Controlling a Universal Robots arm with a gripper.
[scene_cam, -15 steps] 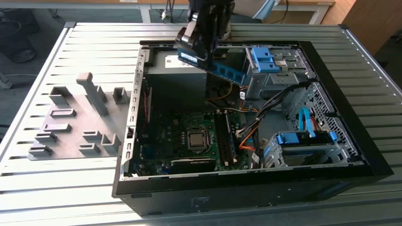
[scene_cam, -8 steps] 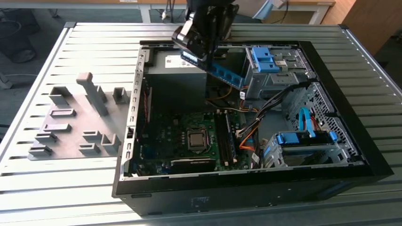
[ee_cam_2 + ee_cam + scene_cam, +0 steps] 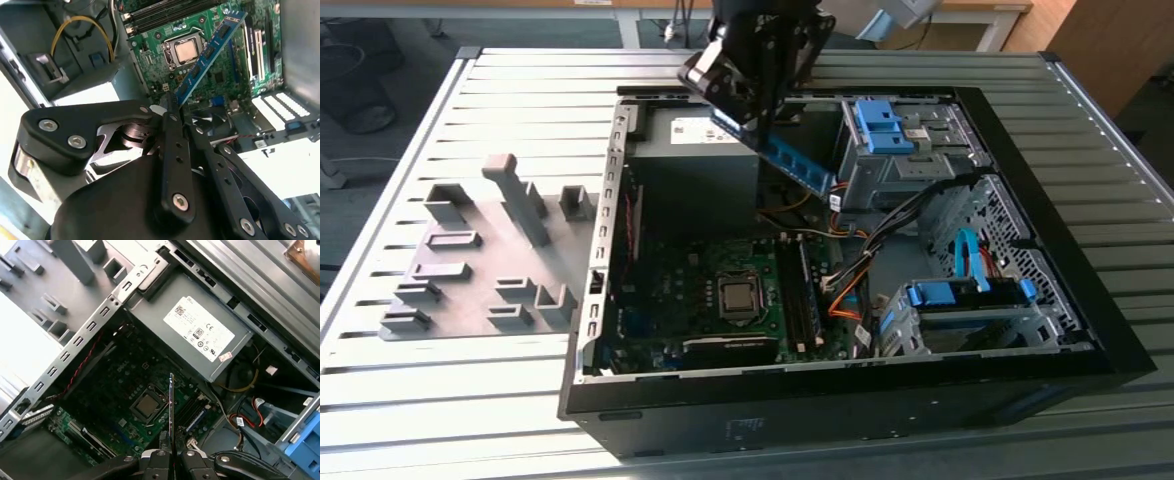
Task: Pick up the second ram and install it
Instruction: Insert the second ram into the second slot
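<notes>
The fingers (image 3: 172, 145) are clenched near the middle of the second ram (image 3: 207, 52), pinching the green-blue board between them so that it sticks out on both sides of the gripper (image 3: 170, 107). In the first wrist view the stick (image 3: 171, 405) shows edge-on as a thin line rising from the gripper (image 3: 171, 452), just beside the processor (image 3: 147, 405). In the exterior view the gripper (image 3: 754, 130) carries the stick (image 3: 794, 165) tilted in the air, well above the processor (image 3: 738, 295) and clear of the motherboard (image 3: 680, 300). The grey power supply (image 3: 694, 160) lies between the processor and the far wall of the open case (image 3: 854, 400). The grey tray (image 3: 467, 270) sits well apart from the processor, outside the case toward the exterior view's left.
</notes>
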